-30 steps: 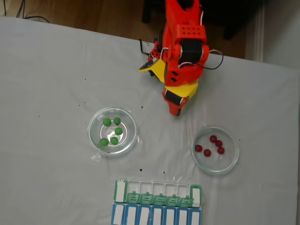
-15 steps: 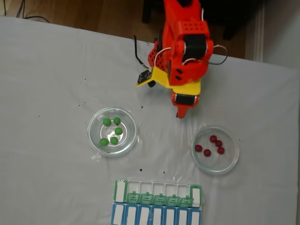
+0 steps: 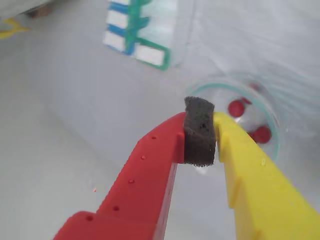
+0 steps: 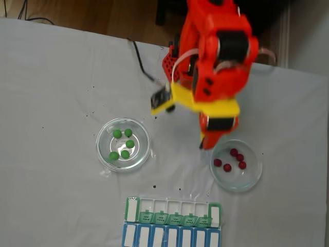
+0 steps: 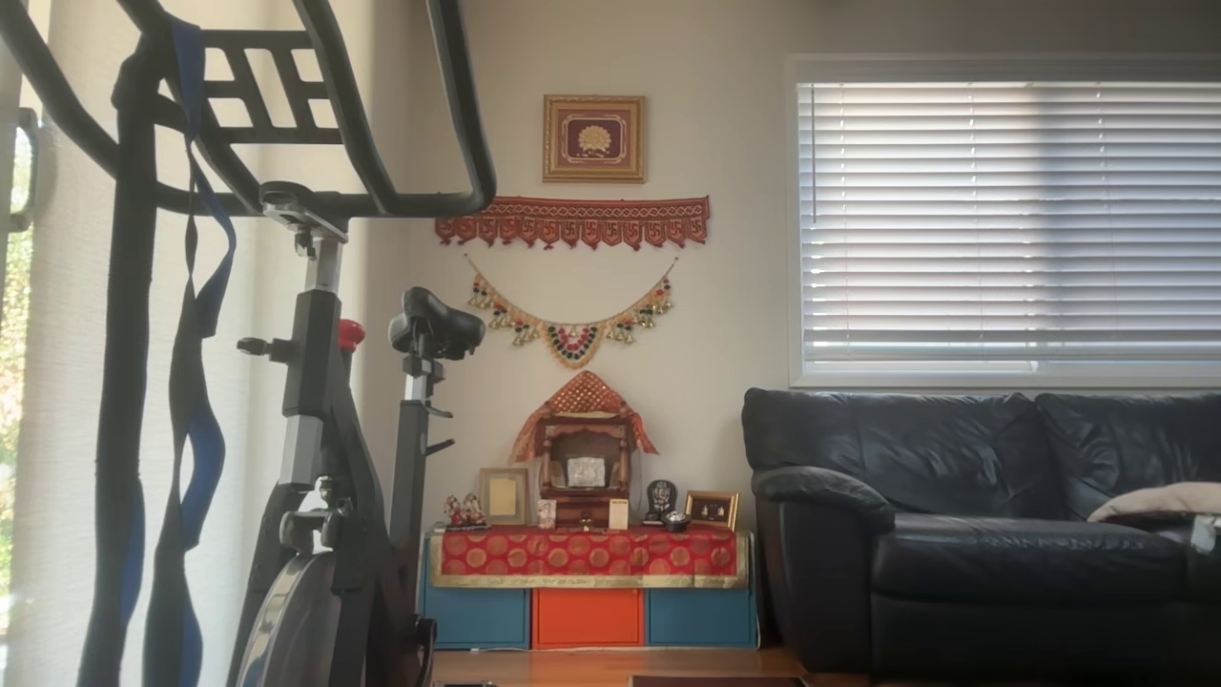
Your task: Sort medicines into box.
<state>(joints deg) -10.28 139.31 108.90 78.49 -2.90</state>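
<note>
Overhead, in the fixed view, the table (image 4: 51, 92) carries two glass dishes. The left dish (image 4: 123, 144) near the table's middle holds five green balls (image 4: 123, 144); the right dish (image 4: 237, 164) toward the right edge holds five red balls (image 4: 234, 159). At the near edge lies the white pill box (image 4: 174, 212) with its row of green lids, and touching it on the near side a blue-framed row (image 4: 171, 237), cut off by the picture's bottom edge. Tiny black specks (image 4: 154, 187) dot the cloth. A black cable (image 4: 141, 62) runs from the arm toward the far edge.

The red arm (image 4: 218, 56) covers the table's far middle and hides most of the pincer (image 4: 207, 145), whose tip shows just beside the right dish's left rim. In the wrist view the pincer (image 3: 200, 135) has a red finger and a yellow finger pressed against a dark foam pad (image 3: 199, 131) between them; no gap shows and no ball is in its hold. The red balls (image 3: 247, 120) lie just beyond the tip, partly hidden by the yellow finger, and the blurred pill box (image 3: 137, 30) sits well apart at the top.

The other view shows a room with a black sofa (image 5: 983, 534) and an exercise bike (image 5: 324, 429).
</note>
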